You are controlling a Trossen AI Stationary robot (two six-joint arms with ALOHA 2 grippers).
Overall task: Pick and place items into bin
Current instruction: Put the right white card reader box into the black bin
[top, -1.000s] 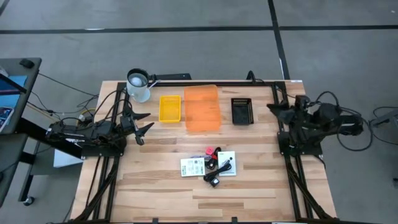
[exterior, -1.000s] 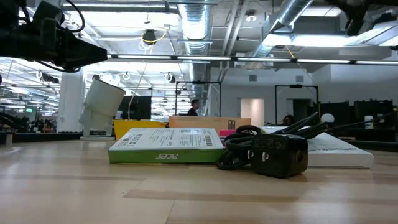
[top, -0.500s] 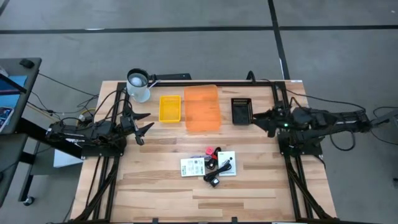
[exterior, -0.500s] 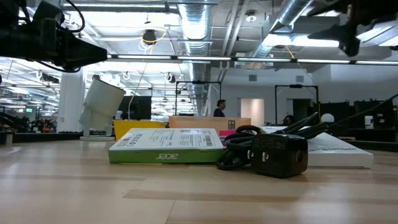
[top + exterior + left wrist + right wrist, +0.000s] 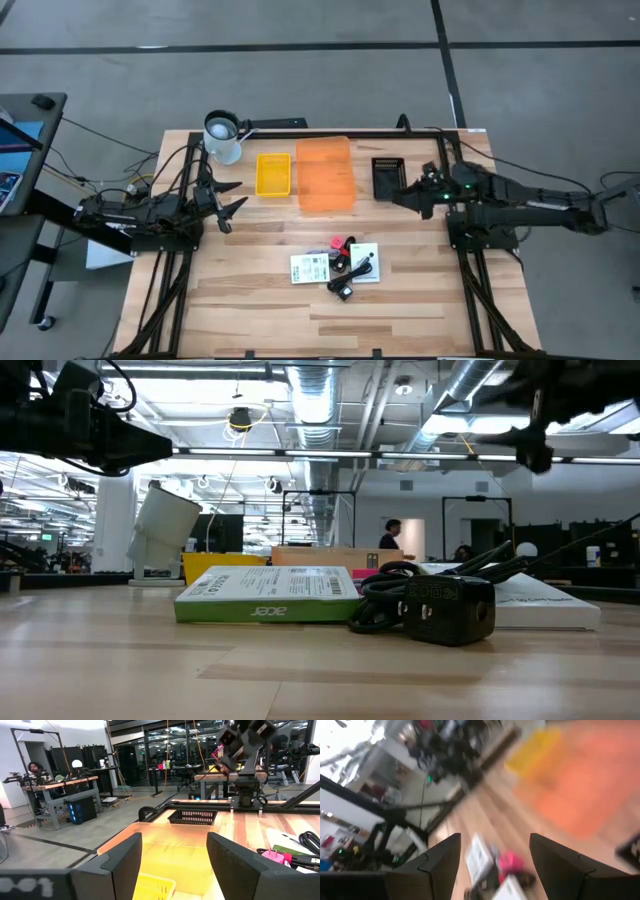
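The items lie in a pile [image 5: 336,263] in the near middle of the table: a white card with printed labels [image 5: 310,268], a second white card [image 5: 365,262], black cables and a plug block [image 5: 445,610], and a red-pink piece [image 5: 338,244]. In the low view the labelled one is a flat green-and-white box [image 5: 270,595]. My right gripper [image 5: 400,193] hangs open above the table beside the black bin's near edge, its fingers pointing toward the pile [image 5: 495,865]. My left gripper [image 5: 228,200] waits open at the left side, clear of everything.
Three bins stand in a row at the far side: yellow [image 5: 273,173], orange [image 5: 325,175] and black mesh [image 5: 388,178]. A white cup [image 5: 222,137] stands at the far left corner. Bare wood lies between the bins and the pile, and along the near edge.
My right arm has unfolded from its tucked pose at the table's right edge and reached toward the left, bringing its gripper out over the table next to the black bin. The items and bins have stayed where they were.
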